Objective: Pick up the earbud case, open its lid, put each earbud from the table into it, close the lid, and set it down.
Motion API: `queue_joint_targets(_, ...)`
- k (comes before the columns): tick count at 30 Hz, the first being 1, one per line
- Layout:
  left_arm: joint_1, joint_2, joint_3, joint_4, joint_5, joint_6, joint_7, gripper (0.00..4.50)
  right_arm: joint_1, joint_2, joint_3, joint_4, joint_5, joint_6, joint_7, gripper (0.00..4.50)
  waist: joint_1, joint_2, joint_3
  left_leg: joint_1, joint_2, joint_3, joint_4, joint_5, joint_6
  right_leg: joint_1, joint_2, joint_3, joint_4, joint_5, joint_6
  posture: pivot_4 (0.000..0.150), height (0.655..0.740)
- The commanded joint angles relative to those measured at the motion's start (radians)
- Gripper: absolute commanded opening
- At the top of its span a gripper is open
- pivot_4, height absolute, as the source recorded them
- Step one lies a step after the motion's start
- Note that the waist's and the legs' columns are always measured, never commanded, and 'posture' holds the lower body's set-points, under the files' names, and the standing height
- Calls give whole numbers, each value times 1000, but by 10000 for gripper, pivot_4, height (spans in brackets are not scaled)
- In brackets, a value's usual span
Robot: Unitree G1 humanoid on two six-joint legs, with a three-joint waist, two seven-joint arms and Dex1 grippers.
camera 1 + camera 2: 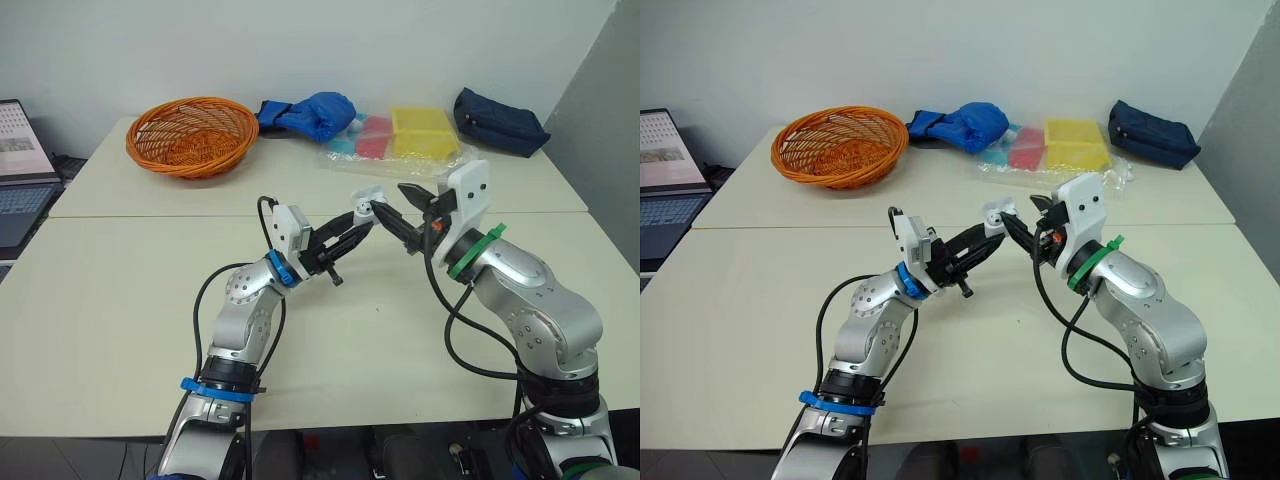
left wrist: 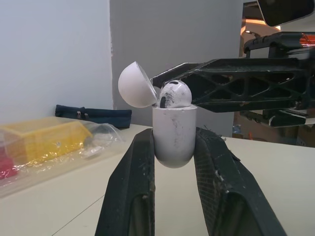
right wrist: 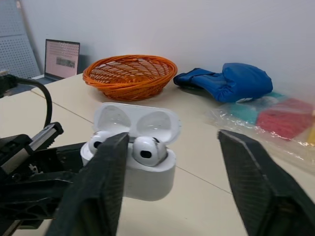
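Note:
My left gripper [image 1: 362,222] is shut on the white earbud case [image 2: 174,135] and holds it upright above the middle of the table. The lid [image 2: 135,86] stands open, tipped back. Two white earbuds sit in the case: one [image 3: 147,150] in plain sight, the other [image 3: 98,141] half hidden by a finger. My right gripper [image 1: 390,198] is open right at the case's top, with its fingers [image 3: 251,182] spread wide. One right finger [image 2: 236,88] reaches in beside the earbud [image 2: 174,94]; I cannot tell whether it touches.
An orange wicker basket [image 1: 192,135] stands at the back left. A blue mitt [image 1: 310,112], a plastic bag of coloured boxes [image 1: 400,135] and a dark pouch [image 1: 498,120] line the back edge. A laptop [image 1: 20,170] sits off the table's left side.

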Motion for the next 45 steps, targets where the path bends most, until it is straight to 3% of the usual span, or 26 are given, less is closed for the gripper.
queue_joint_targets(1,-6,-9,-4,-57,-14,-13,5,7613,-12,24,-40,-24,32,-27,5,28751,0,0,0,0,0,0,0,0,0,0,0,0,0,0,0,1500,7400)
queue_joint_targets(4,-6,-9,-4,-56,-16,-11,5,7613,-21,84,-126,-47,167,-37,28,28751,0,0,0,0,0,0,0,0,0,0,0,0,0,0,0,1500,7400)
queue_joint_targets(8,-10,-7,-3,-49,-16,-11,1,7613,-50,72,-193,-58,305,8,46,28751,0,0,0,0,0,0,0,0,0,0,0,0,0,0,0,1500,7400)
queue_joint_targets(12,-15,-5,-5,-42,-15,-13,-10,7613,-104,-82,-223,-8,356,83,116,28751,0,0,0,0,0,0,0,0,0,0,0,0,0,0,0,1500,7400)
queue_joint_targets(15,-21,-3,-8,-32,-14,-17,-22,7613,-175,-210,-184,119,287,103,171,28751,0,0,0,0,0,1,0,0,0,0,0,1,0,0,0,1500,7400)
queue_joint_targets(18,-26,-3,-12,-22,-11,-23,-37,7613,-223,-314,-119,294,207,85,270,22913,0,0,0,1,0,1,0,0,0,0,0,1,0,0,-1,1500,7400)
queue_joint_targets(24,-7,-3,-27,-41,-9,-26,-56,7613,-305,-301,-12,507,91,22,365,544,-6,0,0,0,0,2,-1,-1,2,-1,1,2,-1,-1,-1,1500,7400)
queue_joint_targets(32,13,5,-33,-59,-12,-18,-56,7613,-421,-205,42,549,100,63,471,172,-3,0,0,-1,1,2,-1,-1,2,-2,2,2,0,-1,-1,1500,7400)
queue_joint_targets(40,28,16,-31,-64,-9,-21,-52,7613,-409,-270,35,363,184,195,575,172,1,0,0,-2,1,2,-1,-1,2,-2,1,1,0,-1,-1,1500,7400)
queue_joint_targets(45,11,11,-27,-43,-9,-25,-48,7613,-356,-300,66,282,110,145,540,172,0,0,0,-1,1,2,-1,-1,2,-2,1,1,0,-1,-1,1500,7400)
